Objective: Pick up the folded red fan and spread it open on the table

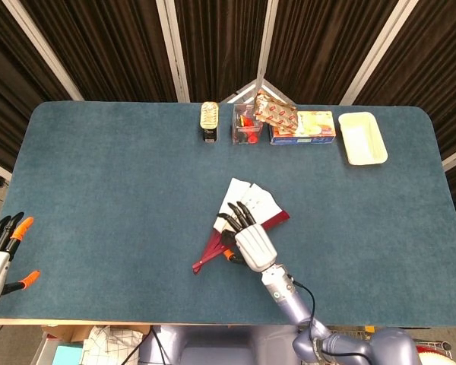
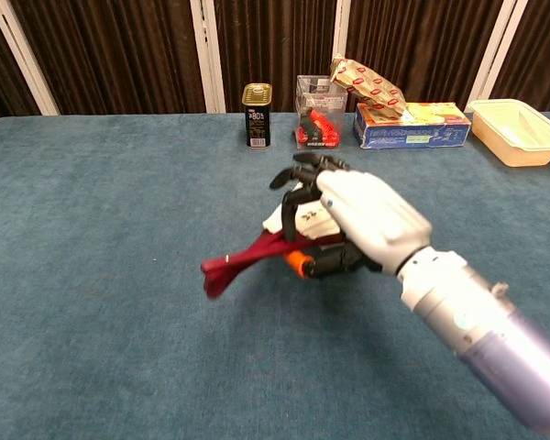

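The red fan [image 1: 210, 255] is partly spread, with dark red ribs and a white paper leaf [image 1: 256, 200]. My right hand [image 1: 251, 242] grips it where the ribs meet the leaf, thumb underneath and fingers over the leaf. In the chest view the fan [image 2: 243, 259] is off the table, its red handle end pointing left and slightly down from my right hand [image 2: 362, 215], which hides most of the leaf. My left hand [image 1: 0, 247] stays at the near left table corner, fingers apart and holding nothing.
Along the far edge of the blue table [image 1: 99, 190] stand a small can [image 1: 208, 122], a clear box with red items [image 1: 247, 125], a snack bag on a flat carton [image 1: 311, 127] and a cream tray [image 1: 362, 138].
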Robot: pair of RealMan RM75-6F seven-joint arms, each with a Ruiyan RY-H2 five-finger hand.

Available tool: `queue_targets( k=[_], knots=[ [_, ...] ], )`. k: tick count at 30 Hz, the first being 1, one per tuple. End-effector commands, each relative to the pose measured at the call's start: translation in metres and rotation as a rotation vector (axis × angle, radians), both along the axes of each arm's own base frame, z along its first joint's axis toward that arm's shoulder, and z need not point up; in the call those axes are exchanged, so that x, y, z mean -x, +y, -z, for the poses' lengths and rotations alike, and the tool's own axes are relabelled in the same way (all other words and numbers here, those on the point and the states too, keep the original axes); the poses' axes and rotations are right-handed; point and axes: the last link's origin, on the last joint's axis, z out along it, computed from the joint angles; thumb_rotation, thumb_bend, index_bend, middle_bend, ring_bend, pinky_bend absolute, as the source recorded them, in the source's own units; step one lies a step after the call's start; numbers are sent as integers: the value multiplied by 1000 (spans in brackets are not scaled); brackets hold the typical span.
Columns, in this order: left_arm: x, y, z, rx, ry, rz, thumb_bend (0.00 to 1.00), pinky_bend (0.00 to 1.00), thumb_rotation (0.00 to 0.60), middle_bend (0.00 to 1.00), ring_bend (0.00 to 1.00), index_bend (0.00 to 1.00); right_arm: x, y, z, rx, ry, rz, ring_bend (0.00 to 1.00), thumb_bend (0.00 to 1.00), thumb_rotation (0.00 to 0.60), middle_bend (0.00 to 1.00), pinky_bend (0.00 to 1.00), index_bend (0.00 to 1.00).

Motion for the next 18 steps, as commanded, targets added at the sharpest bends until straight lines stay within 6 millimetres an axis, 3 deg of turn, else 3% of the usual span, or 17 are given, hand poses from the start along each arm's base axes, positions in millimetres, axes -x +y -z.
queue_targets(
  k=[1,10,18],
  knots=[
    [0,0,0,-2,1,2,0,0,600,0,0,0,-9,-14,-29,67,-6,41,12,474,600,245,0,707],
    [-1,2,0,-6,-3,1,0,0,600,0,0,0,-42,-28,-75,123,-30,72,12,474,600,245,0,720],
    [0,3,-2,-13,-21,-9,0,0,600,0,0,0,-67,-38,-99,153,-20,77,12,474,600,246,0,737]
  ],
)
